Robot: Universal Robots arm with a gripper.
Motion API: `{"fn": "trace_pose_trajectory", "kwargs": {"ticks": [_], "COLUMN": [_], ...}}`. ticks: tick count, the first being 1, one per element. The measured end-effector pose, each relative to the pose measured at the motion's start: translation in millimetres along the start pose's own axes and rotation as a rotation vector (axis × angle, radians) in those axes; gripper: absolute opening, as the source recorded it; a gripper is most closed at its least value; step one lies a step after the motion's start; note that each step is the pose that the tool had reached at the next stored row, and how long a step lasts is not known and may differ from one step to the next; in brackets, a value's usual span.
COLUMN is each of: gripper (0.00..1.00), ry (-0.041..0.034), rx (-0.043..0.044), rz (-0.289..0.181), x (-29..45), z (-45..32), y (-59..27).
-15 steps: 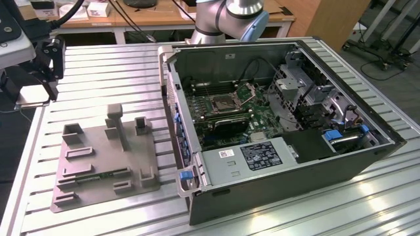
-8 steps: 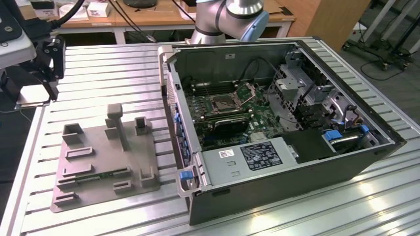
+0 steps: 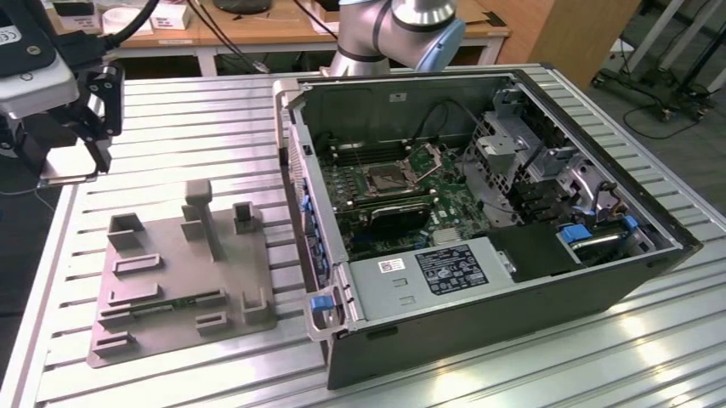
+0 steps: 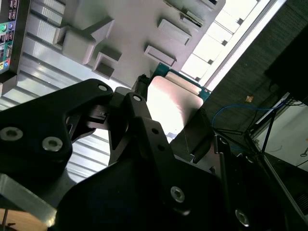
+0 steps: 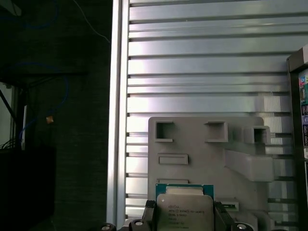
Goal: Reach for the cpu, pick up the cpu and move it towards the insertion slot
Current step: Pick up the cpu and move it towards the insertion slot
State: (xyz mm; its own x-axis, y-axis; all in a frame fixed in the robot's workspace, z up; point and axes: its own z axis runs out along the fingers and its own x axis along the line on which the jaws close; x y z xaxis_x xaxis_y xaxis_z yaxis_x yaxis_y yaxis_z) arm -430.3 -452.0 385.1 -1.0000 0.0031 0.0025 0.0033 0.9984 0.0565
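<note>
A black 2-fingered gripper [image 3: 70, 161] hangs over the ribbed aluminium table [image 3: 193, 127] near that table's edge on the exterior view's left, its fingers [image 5: 149, 212] closed to the chip's width on opposite sides of the cpu [image 5: 185, 208], a thin square chip with a pale, matt silvery metal top and a narrow green border. In the second wrist view the cpu [image 4: 173, 103] catches the light as a smooth flat plate clamped between the dark, bolted finger links. Just beyond the chip lies a grey plastic fixture [image 5: 207, 154], a flat moulded slab with square-edged recesses and upright blocks. The insertion slot [image 3: 386, 177], a square silvery metal-framed socket with a dark centre, sits well apart from the gripper on the green motherboard [image 3: 454, 225], inside an open black computer case [image 3: 477, 314] on the exterior view's right; its hinged frame plate appears tilted up. The fixture and a strip of bare grooved table lie between the gripper and the case's near wall. The case's open side faces up, with cables and metal drive cages crowding the socket's far side.
</note>
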Motion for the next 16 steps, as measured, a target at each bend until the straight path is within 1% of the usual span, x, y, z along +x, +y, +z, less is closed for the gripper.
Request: {"fn": "trace_pose_trajectory", "kwargs": {"ticks": [6, 14, 16], "gripper": [0.55, 0.55, 0.55], "ry": [0.0000, 0.0001, 0.0000], "rx": [0.0000, 0.0000, -0.0001], "rz": [0.000, 0.000, 0.000], "x": [-6.0, -16.3, -17.5], "z": [0.0, -0.1, 0.0], "y": [0.0, 0.1, 0.1]}}
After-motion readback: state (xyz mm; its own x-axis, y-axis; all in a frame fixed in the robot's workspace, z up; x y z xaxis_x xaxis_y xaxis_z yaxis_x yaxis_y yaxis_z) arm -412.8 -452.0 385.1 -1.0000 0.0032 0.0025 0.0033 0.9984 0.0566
